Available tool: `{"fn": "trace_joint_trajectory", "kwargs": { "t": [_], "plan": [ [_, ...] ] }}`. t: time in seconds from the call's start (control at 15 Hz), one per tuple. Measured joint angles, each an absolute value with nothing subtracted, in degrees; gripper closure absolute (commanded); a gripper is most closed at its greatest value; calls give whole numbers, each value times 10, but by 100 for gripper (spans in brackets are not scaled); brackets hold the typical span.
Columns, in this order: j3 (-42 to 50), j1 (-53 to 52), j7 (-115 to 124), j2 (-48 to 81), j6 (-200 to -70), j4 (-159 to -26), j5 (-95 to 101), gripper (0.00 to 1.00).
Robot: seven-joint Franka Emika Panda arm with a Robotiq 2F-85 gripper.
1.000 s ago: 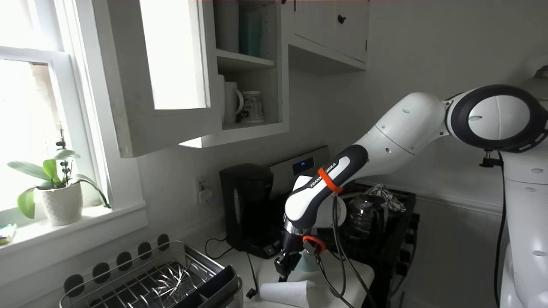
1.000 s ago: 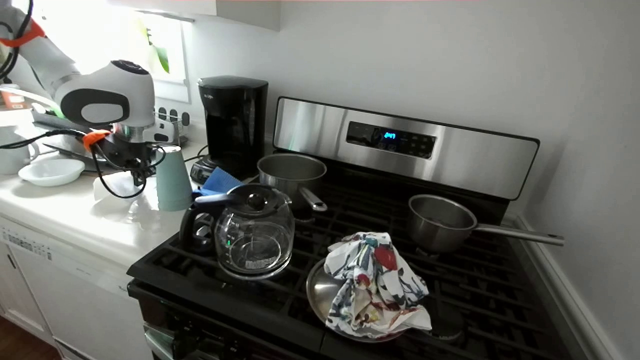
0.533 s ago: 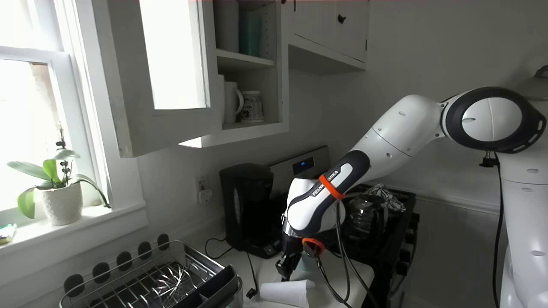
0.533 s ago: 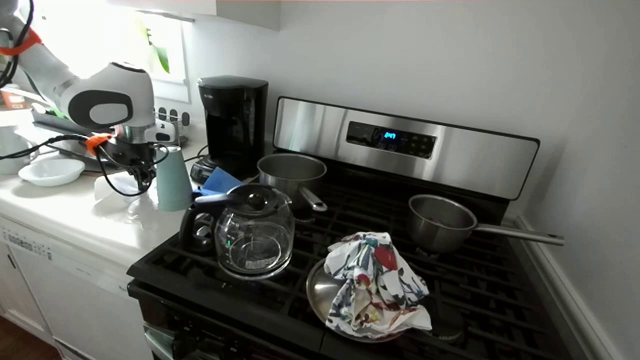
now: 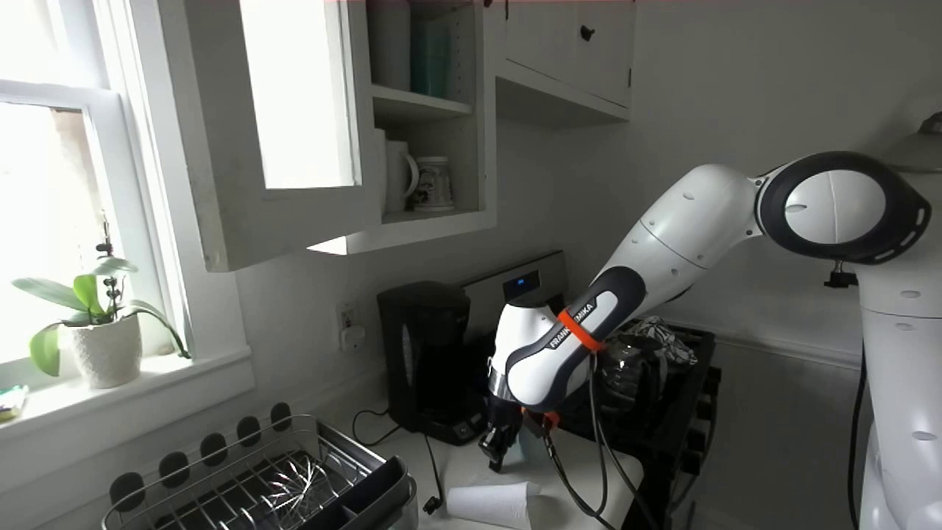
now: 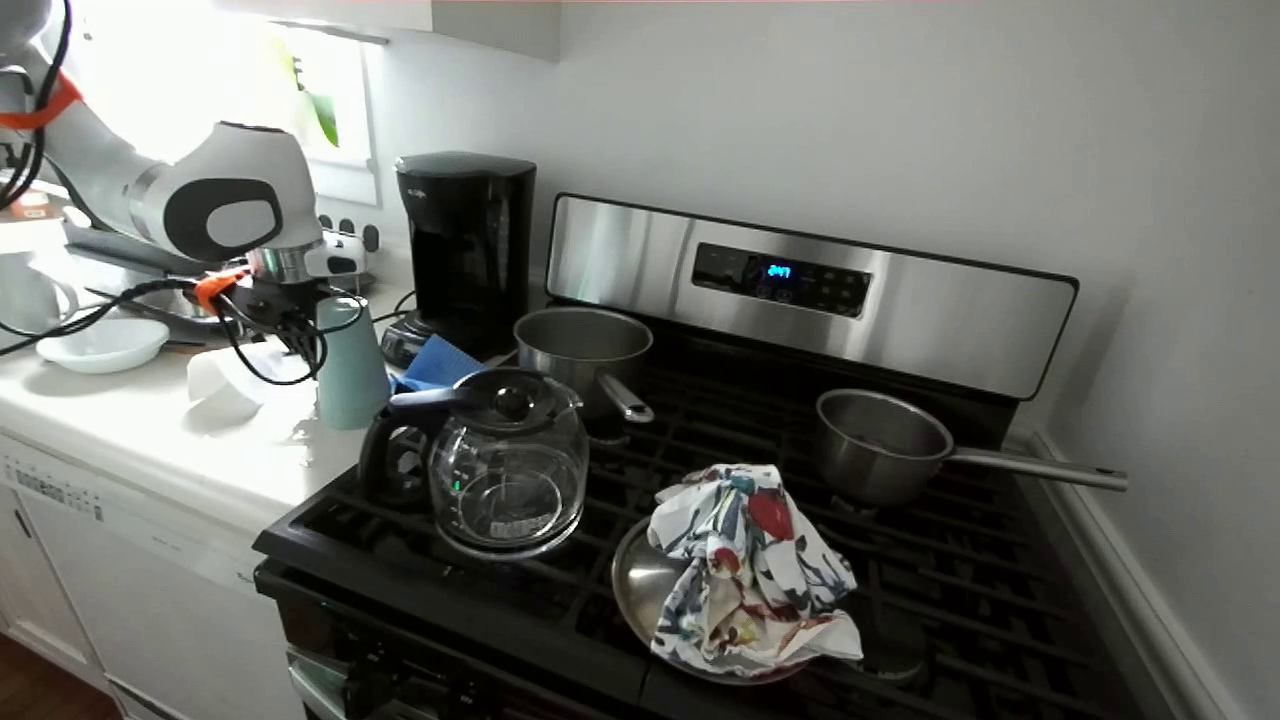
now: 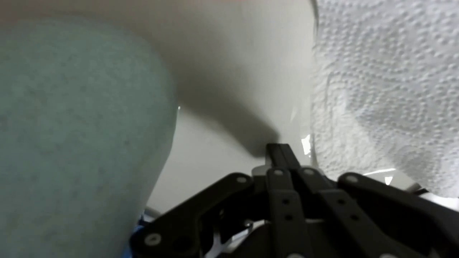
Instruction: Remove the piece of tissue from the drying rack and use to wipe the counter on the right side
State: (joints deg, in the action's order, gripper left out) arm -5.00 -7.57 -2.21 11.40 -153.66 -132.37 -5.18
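The piece of tissue [image 5: 487,505], a white embossed paper sheet, lies on the white counter [image 5: 460,462]. It also shows in an exterior view [image 6: 215,385] and at the right of the wrist view [image 7: 391,93]. My gripper [image 5: 497,464] is just above the counter between the tissue and the pale blue-green cup [image 6: 352,375]. In the wrist view the fingertips [image 7: 279,146] are pressed together with nothing between them, beside the tissue's edge. The cup [image 7: 79,129] stands on the fingers' left, apart from them. The drying rack [image 5: 352,443] holds a wire whisk; no tissue shows in it.
A black coffee maker [image 5: 423,361] stands behind the gripper, its cord [image 5: 434,471] on the counter. The stove carries a glass carafe [image 6: 510,470], pots [image 6: 583,345] and a patterned cloth [image 6: 750,570]. A white bowl [image 6: 105,348] sits farther along. An open cabinet door [image 5: 221,147] hangs above.
The shut gripper has moved away from the tissue toward the cup, with its wrist tilting. The cup has shifted slightly toward the stove. The tissue stays on the counter.
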Motion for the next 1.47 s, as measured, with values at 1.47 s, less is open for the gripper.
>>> {"fn": "trace_joint_trajectory", "kwargs": {
  "t": [1.47],
  "plan": [
    [-75, -74, 5, 117, -1436, -1300, 14, 100]
  ]
}}
